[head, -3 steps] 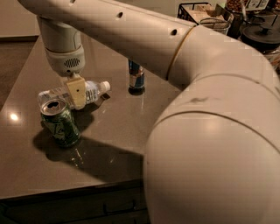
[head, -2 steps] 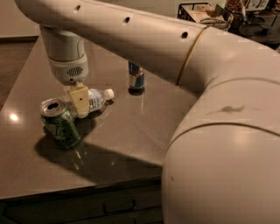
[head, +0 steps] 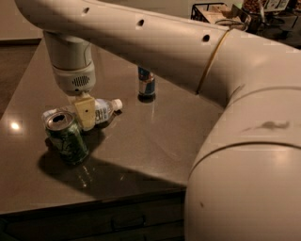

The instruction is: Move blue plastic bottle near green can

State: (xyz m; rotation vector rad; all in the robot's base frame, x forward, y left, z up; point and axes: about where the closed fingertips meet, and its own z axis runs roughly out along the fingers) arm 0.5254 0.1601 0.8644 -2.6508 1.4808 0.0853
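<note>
The blue plastic bottle [head: 102, 111] lies on its side on the dark table [head: 155, 141], with its white cap pointing right. My gripper [head: 87, 116] comes straight down onto the bottle's middle and is opening around it. One beige finger [head: 85, 111] shows in front of the bottle; the other is hidden behind it. The green can [head: 66, 137] stands just left of and in front of the gripper, leaning slightly, with its silver top open. The can is very close to the bottle and the finger.
A slim blue-and-silver can [head: 146, 84] stands farther back at the table's middle. My large white arm [head: 235, 117] fills the right side of the view. The table's front edge [head: 94, 200] runs below the green can. A black basket [head: 218, 12] stands at the far back right.
The gripper and the bottle have shifted together a little to the right and toward the front edge, closer to the green can. The blue-and-silver can has not moved.
</note>
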